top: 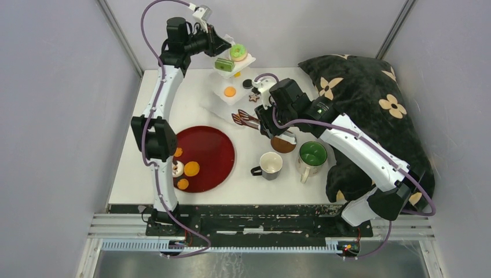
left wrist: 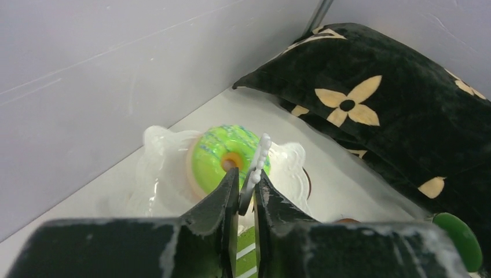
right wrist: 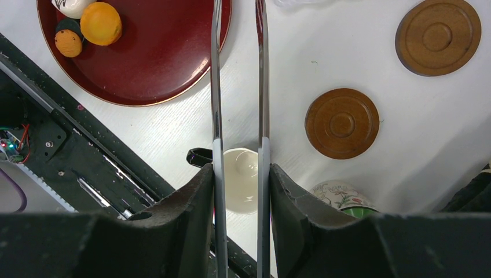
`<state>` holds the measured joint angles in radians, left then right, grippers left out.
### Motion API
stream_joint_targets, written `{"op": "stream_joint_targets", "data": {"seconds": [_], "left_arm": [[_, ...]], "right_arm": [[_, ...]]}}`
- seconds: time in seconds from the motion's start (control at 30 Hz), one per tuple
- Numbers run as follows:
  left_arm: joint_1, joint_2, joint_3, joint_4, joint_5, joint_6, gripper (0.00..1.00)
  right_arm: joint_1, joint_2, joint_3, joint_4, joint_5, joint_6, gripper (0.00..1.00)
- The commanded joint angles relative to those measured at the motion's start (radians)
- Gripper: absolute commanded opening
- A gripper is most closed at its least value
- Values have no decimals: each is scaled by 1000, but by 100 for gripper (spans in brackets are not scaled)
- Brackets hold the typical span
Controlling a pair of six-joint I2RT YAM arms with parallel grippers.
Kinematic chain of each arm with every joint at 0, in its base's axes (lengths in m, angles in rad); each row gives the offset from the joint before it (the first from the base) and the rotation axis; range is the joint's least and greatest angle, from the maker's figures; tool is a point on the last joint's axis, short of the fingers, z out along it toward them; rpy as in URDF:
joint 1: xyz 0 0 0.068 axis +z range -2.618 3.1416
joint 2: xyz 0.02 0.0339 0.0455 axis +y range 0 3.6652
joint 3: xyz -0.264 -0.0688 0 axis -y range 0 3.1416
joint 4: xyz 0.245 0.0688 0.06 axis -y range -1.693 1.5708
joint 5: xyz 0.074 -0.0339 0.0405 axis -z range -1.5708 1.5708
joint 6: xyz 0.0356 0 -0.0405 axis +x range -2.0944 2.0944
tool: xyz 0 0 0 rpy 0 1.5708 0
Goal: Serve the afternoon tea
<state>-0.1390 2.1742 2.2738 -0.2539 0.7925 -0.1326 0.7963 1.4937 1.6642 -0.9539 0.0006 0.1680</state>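
The white three-tier stand (top: 215, 104) stands at the back of the table. On its top tier (left wrist: 159, 174) lies a green donut (left wrist: 223, 156) (top: 238, 52). A green striped cake (top: 224, 65) sits beside it, and an orange disc (top: 230, 91) on the bottom tier. My left gripper (left wrist: 247, 182) (top: 223, 43) is shut on the stand's white beaded handle (left wrist: 259, 159). My right gripper (right wrist: 241, 174) (top: 263, 124) is shut on the metal tongs (right wrist: 217, 87), above a white mug (right wrist: 240, 179). Two brown coasters (right wrist: 341, 123) (right wrist: 438, 36) lie on the table. A green-lined mug (top: 312, 155) stands to the right.
The dark red tray (top: 211, 150) at front left holds orange discs (top: 191, 168) and a white sweet (top: 177, 168). A star cookie (top: 253, 98) lies by the stand. A black flowered pillow (top: 370, 98) fills the right side. Grey walls close in behind and at both sides.
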Motion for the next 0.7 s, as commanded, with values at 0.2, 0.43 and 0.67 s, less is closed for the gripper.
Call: {"op": "stream_joint_targets", "data": {"seconds": [0.2, 0.43, 0.67], "left_arm": [[-30, -195, -152, 63, -285, 36, 3], [-44, -276, -260, 117, -463, -39, 3], [-91, -330, -327, 115, -633, -83, 3]], "right_arm": [[-3, -61, -14, 67, -15, 16, 41], [-3, -93, -53, 91, 6, 35, 41], [-3, -119, -125, 147, 26, 80, 40]]}}
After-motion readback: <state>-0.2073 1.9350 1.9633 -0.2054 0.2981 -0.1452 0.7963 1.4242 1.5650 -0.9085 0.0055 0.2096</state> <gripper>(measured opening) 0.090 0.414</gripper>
